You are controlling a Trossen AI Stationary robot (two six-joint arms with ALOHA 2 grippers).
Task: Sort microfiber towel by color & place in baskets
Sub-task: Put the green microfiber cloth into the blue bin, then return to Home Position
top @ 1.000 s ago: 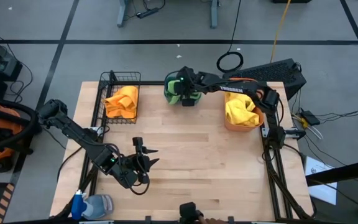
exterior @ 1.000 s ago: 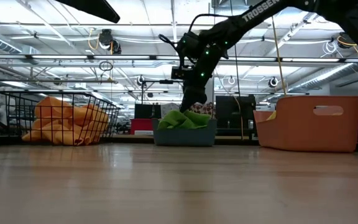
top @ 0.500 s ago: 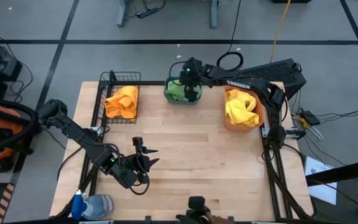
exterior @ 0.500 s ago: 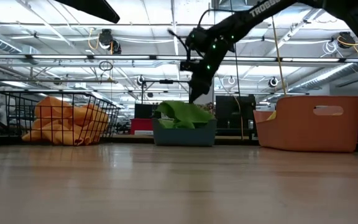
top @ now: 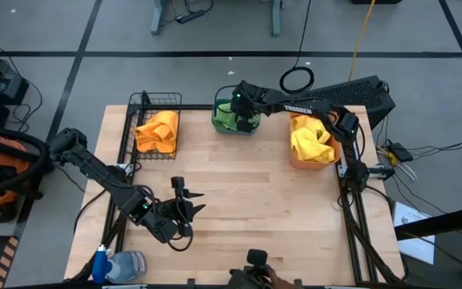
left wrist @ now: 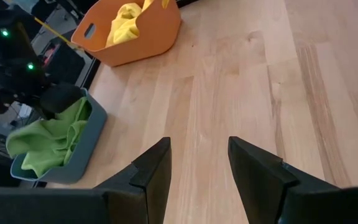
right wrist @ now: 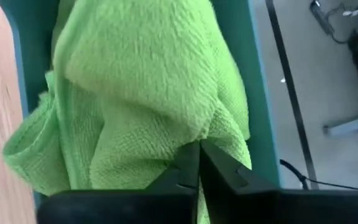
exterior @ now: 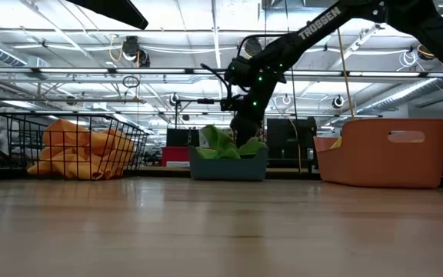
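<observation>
Right gripper [right wrist: 197, 163], fingers pressed together with nothing gripped, touches the green towel [right wrist: 142, 87] in the teal tub [top: 233, 127]; its wrist view shows this.

Left gripper [left wrist: 197, 163] rests half-open, empty.

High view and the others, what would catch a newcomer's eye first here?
The right gripper, shut, pokes into the green towel in the teal tub at the table's far edge. Flanking it, the wire basket holds orange cloth and the orange bin yellow cloth.

Right pincer [top: 245, 111] reaches far across the table, fingers pressed together; left pincer [top: 191, 202] waits higher, parted.
</observation>
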